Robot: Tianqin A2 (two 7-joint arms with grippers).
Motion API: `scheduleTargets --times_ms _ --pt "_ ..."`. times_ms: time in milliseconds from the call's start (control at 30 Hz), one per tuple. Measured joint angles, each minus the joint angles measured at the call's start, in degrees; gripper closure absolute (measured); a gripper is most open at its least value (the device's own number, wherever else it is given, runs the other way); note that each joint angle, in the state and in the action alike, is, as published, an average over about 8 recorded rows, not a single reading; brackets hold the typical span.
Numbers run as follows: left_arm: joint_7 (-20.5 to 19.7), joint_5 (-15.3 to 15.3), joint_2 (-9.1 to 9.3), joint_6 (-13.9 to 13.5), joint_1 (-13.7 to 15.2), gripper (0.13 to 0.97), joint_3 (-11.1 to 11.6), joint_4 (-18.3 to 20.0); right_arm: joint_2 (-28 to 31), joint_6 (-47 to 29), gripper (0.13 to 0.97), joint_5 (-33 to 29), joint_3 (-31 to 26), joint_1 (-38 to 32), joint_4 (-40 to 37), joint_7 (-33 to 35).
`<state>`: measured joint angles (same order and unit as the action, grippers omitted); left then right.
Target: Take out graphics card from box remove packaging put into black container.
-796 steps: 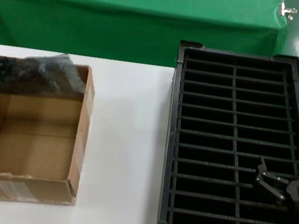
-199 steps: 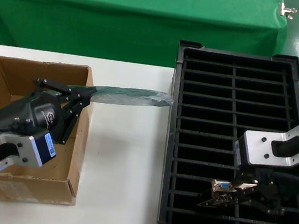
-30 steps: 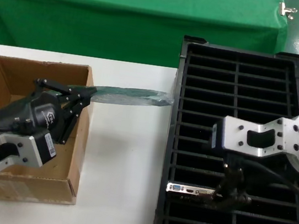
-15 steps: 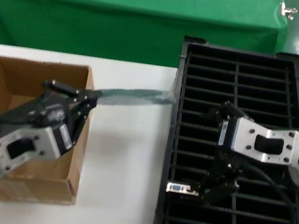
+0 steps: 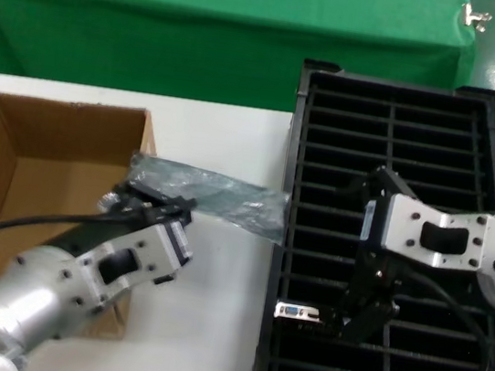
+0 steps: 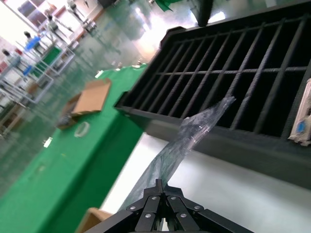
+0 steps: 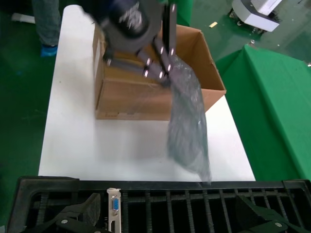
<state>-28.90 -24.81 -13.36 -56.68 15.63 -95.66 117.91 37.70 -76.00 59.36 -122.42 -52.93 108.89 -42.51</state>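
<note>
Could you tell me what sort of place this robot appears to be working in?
Probably a factory or lab test floor: a white table holds a slotted black container for parts and a box, a green-draped table stands behind, and the left wrist view shows glossy green flooring with racks.

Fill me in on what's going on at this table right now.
The graphics card stands in a slot of the black tray, out of its wrapping. The right gripper hangs open just above it, fingers spread either side. The left gripper is shut on the empty plastic bag, holding it over the white table between the cardboard box and the tray.
</note>
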Motion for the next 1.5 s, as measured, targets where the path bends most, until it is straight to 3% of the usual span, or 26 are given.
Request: scheduleTargets --times_ms 100,200,600,967,1133,1300,1500 --pt "-1.73 4.57 3.52 -1.54 -0.29 0.958 -0.97 0.04 -0.25 -0.30 0.139 -0.15 0.36 0.18 0.00 0.17" --pt "-2.69 7.15 5.49 -2.36 -0.46 0.958 -1.47 0.06 -0.37 -0.45 0.129 -0.22 0.55 0.28 0.00 0.27" --pt "-3.14 7.60 6.10 -2.55 -0.38 0.958 -1.40 0.07 -0.40 -0.49 0.129 -0.24 0.60 0.30 0.00 0.28" --pt "-3.83 1.39 5.05 -2.81 1.93 0.941 0.35 0.09 -0.40 -0.49 0.129 -0.24 0.60 0.30 0.00 0.28" --pt "-3.55 -0.04 4.76 -2.29 2.02 0.923 0.62 -0.11 -0.55 0.07 0.129 0.10 0.82 0.70 -0.13 0.58" --pt "-2.40 -2.84 4.44 -0.20 1.39 0.860 0.74 -1.05 -1.27 2.79 0.129 1.65 1.90 2.57 -0.74 2.08" --pt "-0.13 -8.31 3.85 3.93 0.16 0.780 0.97 -2.87 -2.66 8.09 0.129 4.70 3.98 6.21 -1.93 5.02"
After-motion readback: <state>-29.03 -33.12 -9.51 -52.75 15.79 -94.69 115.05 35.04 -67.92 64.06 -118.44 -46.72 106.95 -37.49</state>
